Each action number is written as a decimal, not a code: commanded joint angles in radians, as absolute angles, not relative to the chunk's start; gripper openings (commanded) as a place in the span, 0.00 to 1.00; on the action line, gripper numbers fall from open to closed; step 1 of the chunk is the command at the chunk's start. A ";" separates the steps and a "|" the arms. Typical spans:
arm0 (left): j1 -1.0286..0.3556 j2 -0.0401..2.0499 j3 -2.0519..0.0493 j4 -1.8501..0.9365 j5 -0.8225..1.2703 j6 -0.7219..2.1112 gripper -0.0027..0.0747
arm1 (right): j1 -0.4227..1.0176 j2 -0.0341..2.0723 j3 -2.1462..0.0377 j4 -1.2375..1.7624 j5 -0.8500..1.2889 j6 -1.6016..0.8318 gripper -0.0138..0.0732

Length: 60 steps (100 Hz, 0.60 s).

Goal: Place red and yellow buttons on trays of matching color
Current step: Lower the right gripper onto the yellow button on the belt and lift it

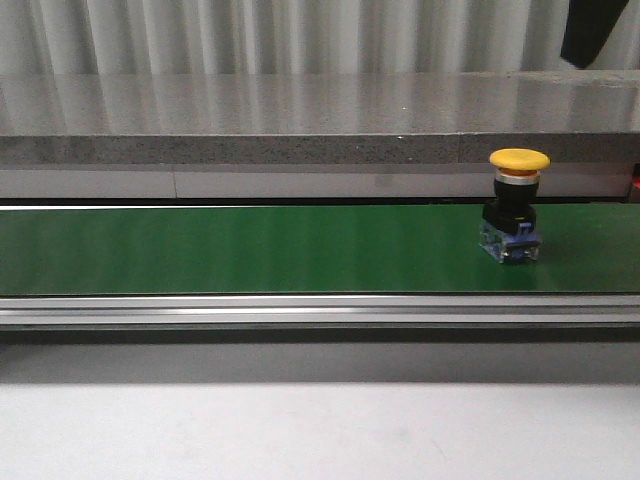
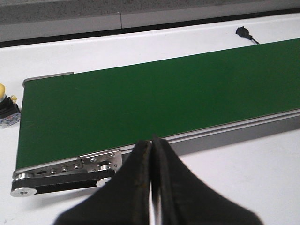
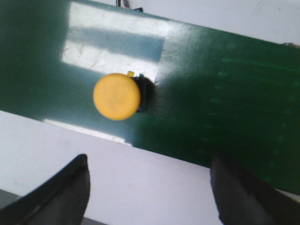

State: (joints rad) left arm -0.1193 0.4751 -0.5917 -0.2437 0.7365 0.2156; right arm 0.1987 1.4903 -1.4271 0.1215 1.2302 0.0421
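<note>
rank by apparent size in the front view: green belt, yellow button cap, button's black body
1. green belt
2. yellow button cap
3. black body, a little narrower than the cap, so close to it

no legible text, no labels, no brand marks, no numbers, no signs anywhere

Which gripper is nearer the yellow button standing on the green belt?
Right. The right gripper hovers open above the yellow button. The left gripper is shut at the belt's other end, near a different button off the belt.
</note>
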 commanded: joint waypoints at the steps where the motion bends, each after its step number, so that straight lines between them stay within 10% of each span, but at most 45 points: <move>1: -0.127 0.480 -0.615 -0.268 0.671 0.218 0.01 | 0.212 1.498 -1.445 0.138 1.232 0.027 0.78; 42: -0.127 0.480 -0.615 -0.268 0.671 0.218 0.01 | 0.213 1.664 -1.445 0.143 1.150 0.010 0.77; 60: -0.127 0.480 -0.615 -0.268 0.671 0.218 0.01 | 0.210 1.693 -1.445 0.102 1.136 0.010 0.48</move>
State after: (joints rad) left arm -0.1193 0.4751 -0.5917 -0.2437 0.7365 0.2156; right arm 0.2135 1.7290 -1.4271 0.1180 1.1554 0.0205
